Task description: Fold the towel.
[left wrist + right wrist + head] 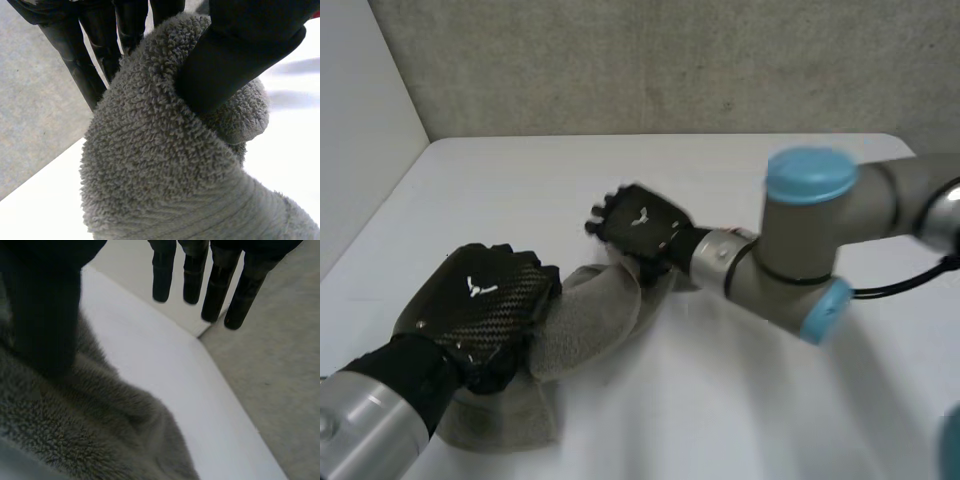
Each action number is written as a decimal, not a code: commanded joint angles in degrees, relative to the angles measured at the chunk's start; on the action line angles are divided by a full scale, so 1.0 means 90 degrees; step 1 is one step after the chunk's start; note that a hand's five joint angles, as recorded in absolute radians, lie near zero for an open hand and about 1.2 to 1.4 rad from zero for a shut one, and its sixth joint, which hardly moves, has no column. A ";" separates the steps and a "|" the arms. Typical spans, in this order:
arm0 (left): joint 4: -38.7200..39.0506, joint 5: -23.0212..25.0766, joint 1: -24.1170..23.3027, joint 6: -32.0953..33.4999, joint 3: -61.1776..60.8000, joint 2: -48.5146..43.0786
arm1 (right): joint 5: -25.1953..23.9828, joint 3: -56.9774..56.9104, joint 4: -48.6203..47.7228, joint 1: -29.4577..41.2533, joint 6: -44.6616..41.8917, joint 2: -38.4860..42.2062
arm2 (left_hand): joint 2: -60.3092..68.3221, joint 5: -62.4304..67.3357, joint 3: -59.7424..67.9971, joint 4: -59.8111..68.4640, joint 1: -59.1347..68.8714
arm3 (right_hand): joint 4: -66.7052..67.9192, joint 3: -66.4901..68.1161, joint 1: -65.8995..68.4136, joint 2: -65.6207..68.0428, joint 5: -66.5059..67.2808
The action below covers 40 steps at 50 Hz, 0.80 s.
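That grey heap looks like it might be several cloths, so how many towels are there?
1: a grey towel, bunched and held up above the white table, its near end pinched by the left hand, its far end under the right hand. Folds may hide more.

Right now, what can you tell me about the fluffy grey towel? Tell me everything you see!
The towel is grey and thick, with a loopy pile like terry cloth and a flatter ribbed band in one part. It is held up, bunched and partly rolled, above the white table, not spread flat. The left hand pinches a raised fold of it between thumb and fingers. The right hand is at its far end, thumb against the pile, fingers straight and off the cloth.
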 commanded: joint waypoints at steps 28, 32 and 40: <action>0.1546 0.0052 0.1122 -0.0014 0.0639 -0.0656 | 0.2836 0.1758 -0.0318 -0.0293 -0.0041 -0.3079 | 0.1079 0.1056 0.1079 0.1085 0.0947 | 0.6378 0.6370 0.6719 0.6445 0.6429; 0.1743 0.0062 0.1092 -0.0044 0.0678 -0.0979 | 0.2865 0.2592 0.0270 -0.0274 -0.0188 -0.3854 | 0.1041 0.1019 0.1041 0.1048 0.0910 | 0.6378 0.6370 0.6719 0.6445 0.6429; 0.1743 0.0199 0.1005 -0.0180 0.0854 -0.1995 | 0.2777 0.3872 0.1706 -0.0205 -0.0305 -0.4645 | 0.1060 0.1038 0.1060 0.1067 0.0928 | 0.6378 0.6370 0.6719 0.6445 0.6429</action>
